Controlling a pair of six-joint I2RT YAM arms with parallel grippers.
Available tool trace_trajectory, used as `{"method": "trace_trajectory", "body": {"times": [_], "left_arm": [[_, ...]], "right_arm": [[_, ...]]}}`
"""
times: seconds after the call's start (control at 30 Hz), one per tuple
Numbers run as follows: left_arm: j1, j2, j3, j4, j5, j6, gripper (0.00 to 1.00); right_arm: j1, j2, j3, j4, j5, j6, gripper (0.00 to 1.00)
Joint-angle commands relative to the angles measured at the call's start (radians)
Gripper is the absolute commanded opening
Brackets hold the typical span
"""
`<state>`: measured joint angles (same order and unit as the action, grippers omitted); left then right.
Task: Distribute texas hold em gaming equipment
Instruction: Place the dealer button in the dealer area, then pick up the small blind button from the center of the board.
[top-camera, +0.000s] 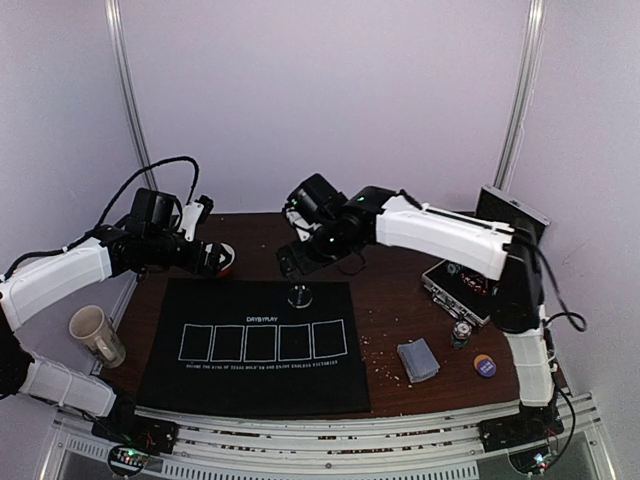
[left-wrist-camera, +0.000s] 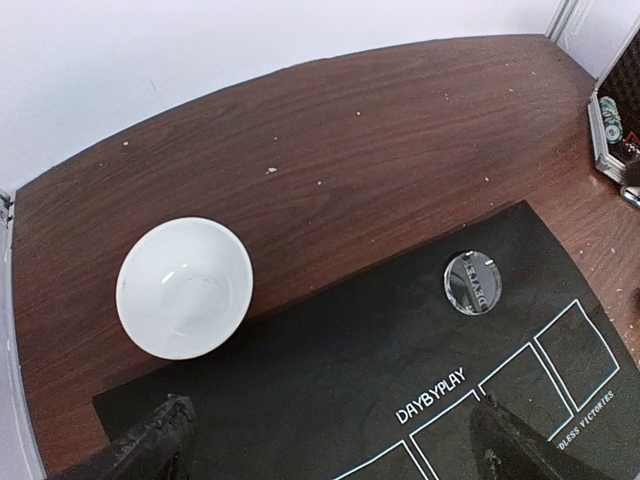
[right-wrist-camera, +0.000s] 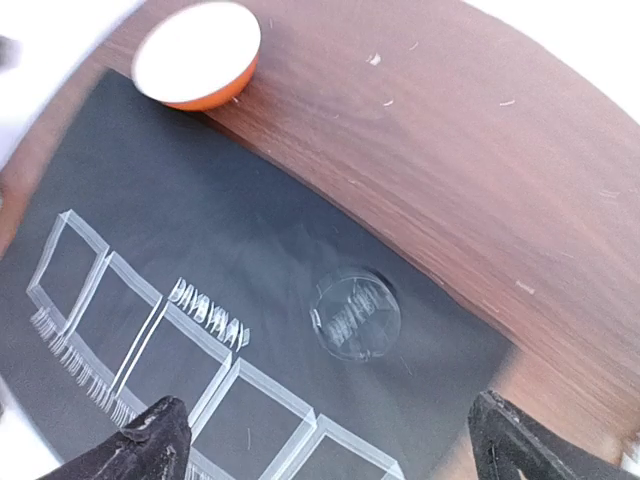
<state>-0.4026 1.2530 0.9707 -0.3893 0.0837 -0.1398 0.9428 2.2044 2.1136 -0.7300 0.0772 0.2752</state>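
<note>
**Disc down; cards and chips yet to go out**

Far left: mug (top-camera: 97, 333) beside the mat, no part of the deal. Next, left gripper (left-wrist-camera: 330, 445), spread wide and holding nothing, near the bowl (left-wrist-camera: 184, 288) at the far left corner of the mat (top-camera: 200, 300).

On the mat: "DAYBYPLAY" in white over five outlined boxes, none filled. Beneath them a smaller line, only "VICTORIES" sure. Flat near the mat's far edge, right of its middle, the clear disc (left-wrist-camera: 471, 282), lettering probably "DEALER" but blurred. Over it, right gripper (right-wrist-camera: 330, 440), likewise wide apart, nothing between.

Right of the mat, on bare wood: cards (top-camera: 418, 360) in one face-down pile. Just beyond, an orange-and-blue chip (top-camera: 485, 366) and what looks like a short chip stack (top-camera: 461, 332), near the open case (top-camera: 445, 280).

Judged barely begun: disc placed, boxes waiting, cards and chips undealt.
</note>
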Motion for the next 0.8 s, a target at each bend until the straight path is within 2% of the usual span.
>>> {"method": "trace_trajectory", "body": {"times": [0.0, 0.2, 0.4, 0.6, 0.77], "left_arm": [[0.002, -0.004, 0.017, 0.039, 0.009, 0.017, 0.98], [0.001, 0.009, 0.020, 0.044, 0.018, 0.015, 0.98], [0.001, 0.016, 0.031, 0.049, 0.046, 0.013, 0.98], [0.001, 0.011, 0.028, 0.053, 0.052, 0.012, 0.98], [0.002, 0.005, 0.023, 0.054, 0.040, 0.016, 0.98]], "right_arm": [[-0.007, -0.292, -0.259, -0.148, 0.063, 0.005, 1.00], [-0.055, -0.645, -0.638, -0.374, 0.169, 0.261, 1.00], [-0.227, -0.943, -1.027, -0.411, 0.141, 0.528, 0.98], [-0.391, -1.055, -1.285, -0.361, 0.126, 0.588, 0.95], [-0.455, -1.064, -1.430, -0.216, 0.049, 0.596, 0.88]]}}
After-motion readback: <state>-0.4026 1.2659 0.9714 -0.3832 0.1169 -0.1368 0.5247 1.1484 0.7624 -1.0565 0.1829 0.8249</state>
